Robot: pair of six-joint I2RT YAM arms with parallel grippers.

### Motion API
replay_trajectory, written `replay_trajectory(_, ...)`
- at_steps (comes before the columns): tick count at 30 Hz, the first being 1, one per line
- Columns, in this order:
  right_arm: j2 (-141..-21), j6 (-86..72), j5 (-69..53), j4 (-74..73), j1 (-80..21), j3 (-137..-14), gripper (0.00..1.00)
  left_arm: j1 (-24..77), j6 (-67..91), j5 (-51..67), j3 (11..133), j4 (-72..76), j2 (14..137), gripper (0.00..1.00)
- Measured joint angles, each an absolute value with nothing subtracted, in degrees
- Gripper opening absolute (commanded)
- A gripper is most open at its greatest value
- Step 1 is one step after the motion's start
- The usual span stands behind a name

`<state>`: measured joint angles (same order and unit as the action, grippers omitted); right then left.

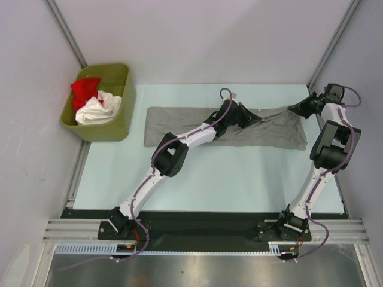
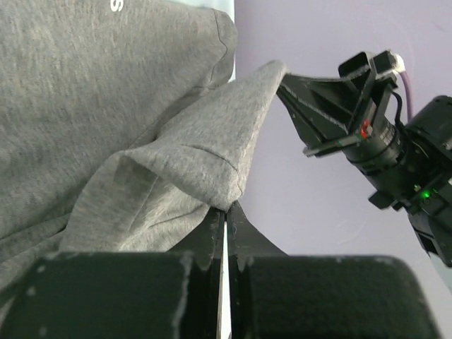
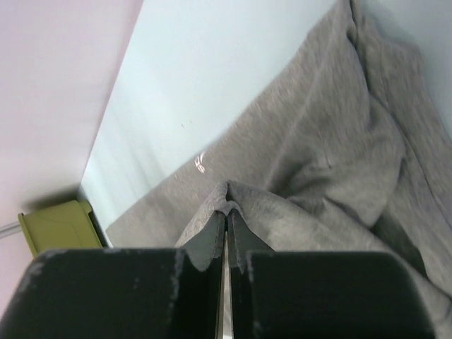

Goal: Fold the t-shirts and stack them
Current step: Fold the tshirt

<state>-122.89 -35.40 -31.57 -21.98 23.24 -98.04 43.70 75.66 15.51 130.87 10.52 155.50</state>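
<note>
Both claws clamped on the grey tee, first fold in hand.
My left claw (image 2: 226, 212) is pressed together on a raised ridge of the large heather-grey cotton t-shirt (image 1: 179, 125); my right claw (image 3: 227, 206) likewise pinches a fold at its right-hand end. The shirt lies stretched along the far side of the pale table (image 1: 227, 179), right end lifted, rest flat. I'd call it early: no finished fold, no stack. A red t-shirt (image 1: 84, 89) and a white t-shirt (image 1: 99, 112) sit crumpled in the olive-green plastic bin (image 1: 122, 113) at far left. Watch-outs: claws close together, left arm (image 1: 179, 149) crossing over the shirt, wall (image 1: 365, 72) tight beside the right arm (image 1: 329, 149).
</note>
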Motion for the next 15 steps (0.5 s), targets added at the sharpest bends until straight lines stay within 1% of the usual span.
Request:
replay_trajectory(3, -125.4, -35.8, -32.2, -22.0, 23.0, -100.7, 0.0, 43.6, 76.6, 15.6, 131.1, 11.0, 155.8, 0.0)
replay_trajectory(9, -126.0, -35.7, -32.5, -22.8, 22.2, -100.7, 0.0, 43.5, 77.1, 17.4, 130.2, 12.0, 155.7, 0.0)
replay_trajectory(13, -124.0, -34.8, -32.4, -23.9, 22.2, -96.7, 0.0, 43.5, 76.9, 18.9, 122.8, 12.8, 152.8, 0.01)
replay_trajectory(15, -122.3, -34.3, -32.4, -24.8, 22.8, -94.0, 0.0, 43.6, 76.9, 19.9, 121.3, 12.8, 152.3, 0.0)
